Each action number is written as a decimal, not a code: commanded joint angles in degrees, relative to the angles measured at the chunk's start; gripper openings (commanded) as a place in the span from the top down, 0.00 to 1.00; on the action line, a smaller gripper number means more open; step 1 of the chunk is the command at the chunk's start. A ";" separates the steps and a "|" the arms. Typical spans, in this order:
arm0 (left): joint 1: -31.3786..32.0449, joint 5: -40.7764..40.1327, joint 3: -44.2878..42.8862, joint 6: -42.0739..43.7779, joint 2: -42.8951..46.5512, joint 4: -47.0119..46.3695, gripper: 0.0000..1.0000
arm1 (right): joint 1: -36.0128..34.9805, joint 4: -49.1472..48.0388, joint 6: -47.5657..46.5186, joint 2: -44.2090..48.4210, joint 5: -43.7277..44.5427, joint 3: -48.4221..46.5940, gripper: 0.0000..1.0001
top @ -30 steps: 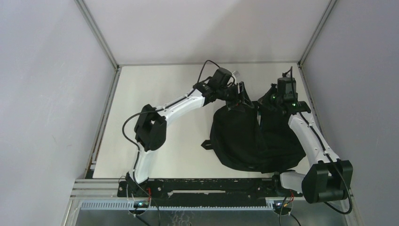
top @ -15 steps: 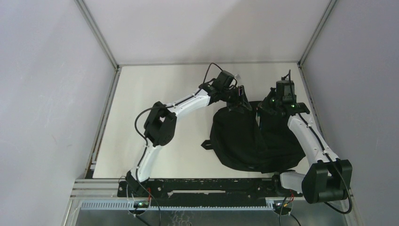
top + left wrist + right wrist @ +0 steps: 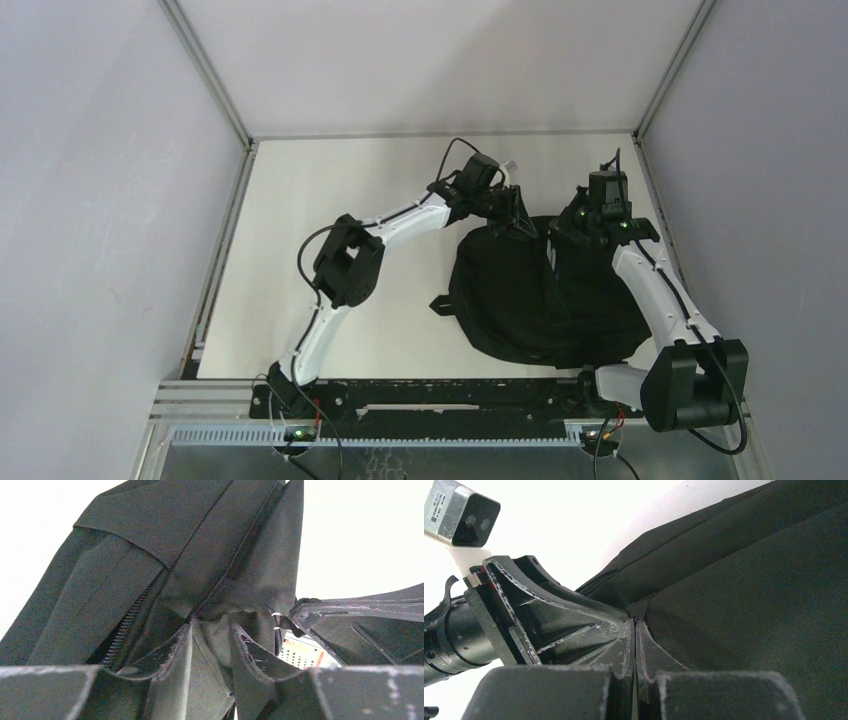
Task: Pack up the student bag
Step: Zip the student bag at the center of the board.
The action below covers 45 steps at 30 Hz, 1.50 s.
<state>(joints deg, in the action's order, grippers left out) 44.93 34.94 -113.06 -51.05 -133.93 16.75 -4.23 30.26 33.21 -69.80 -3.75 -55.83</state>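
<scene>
On the right half of the table [image 3: 330,190], slumped in a black heap: the student bag [image 3: 530,300], in the same spot as a second ago. Down one fold of it, in the left wrist view, a run of open zip teeth [image 3: 125,625]. On its left side, a small strap end [image 3: 438,303] poking out, unmoved.

At the bag's far edge, the left gripper [image 3: 512,212]. Fingers [image 3: 170,652] closer together than a second ago, still partly open and closing around a bunched fold of the bag's fabric, with only that cloth between them. Just to its right, the right gripper [image 3: 556,230]. Fingertips [image 3: 621,647] tight together, tips set against a seam of the bag. Impossible to tell whether any cloth is pinched there. Both grippers near each other, not touching.

Further out: left elbow [image 3: 347,270] swung rightward, nearer the bag than before. Right arm [image 3: 650,285] reaching over the bag's right side, much as it was.
</scene>
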 commanded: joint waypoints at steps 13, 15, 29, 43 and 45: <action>0.29 -6.68 4.02 21.12 9.23 -1.44 0.53 | 0.88 0.75 -0.90 1.33 -2.56 -0.51 1.00; 0.33 -7.68 6.96 26.87 11.48 -3.08 0.51 | 0.90 0.84 -1.08 1.21 -2.81 -0.50 1.00; 2.87 -7.07 16.72 61.21 17.26 -13.23 0.44 | 3.44 0.90 -2.38 0.84 -6.11 -0.50 1.00; 3.41 1.77 4.77 63.24 8.71 -11.63 0.41 | 3.79 1.60 -2.96 0.83 -8.10 -0.51 1.00; 3.53 3.31 2.75 63.05 7.72 -10.62 0.41 | 3.79 1.64 -2.94 0.72 -8.20 -0.58 1.00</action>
<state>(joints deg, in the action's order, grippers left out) 48.62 33.47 -104.81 10.81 -124.95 6.59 -0.84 32.01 31.29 -69.80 -10.85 -55.83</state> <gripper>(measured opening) 0.591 0.007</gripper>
